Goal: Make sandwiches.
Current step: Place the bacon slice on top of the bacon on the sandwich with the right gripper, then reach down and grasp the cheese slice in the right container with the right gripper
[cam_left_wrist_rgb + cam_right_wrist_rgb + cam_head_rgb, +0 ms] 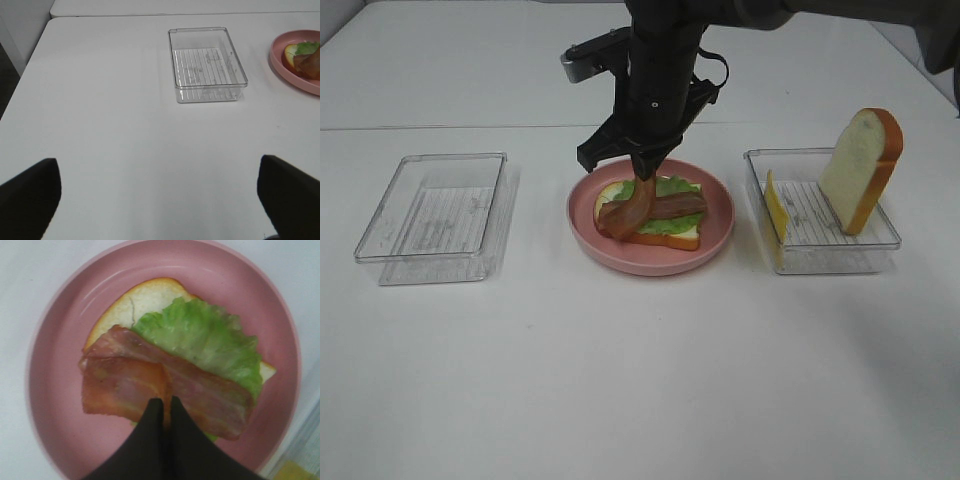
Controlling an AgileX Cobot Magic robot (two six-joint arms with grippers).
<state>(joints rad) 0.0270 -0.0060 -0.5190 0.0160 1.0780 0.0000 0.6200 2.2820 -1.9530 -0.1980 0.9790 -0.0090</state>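
Note:
The partly built sandwich (655,222) lies on the round pink plate (650,262): a bread slice (135,302), a green lettuce leaf (200,340) and a bacon strip (682,206) across it. My right gripper (645,172) reaches over the plate from the right side and is shut on one end of a second bacon strip (120,385), which droops onto the stack; its fingertips (164,407) pinch together. My left gripper (160,200) hovers open over bare table, its fingers (30,195) wide apart with nothing between them. It is out of the exterior view.
A clear tray (820,255) at the right holds an upright bread slice (862,170) and a yellow cheese square (776,212) leaning on its left wall. Another clear tray (435,205) stands at the left with nothing in it, also seen from the left wrist (207,65).

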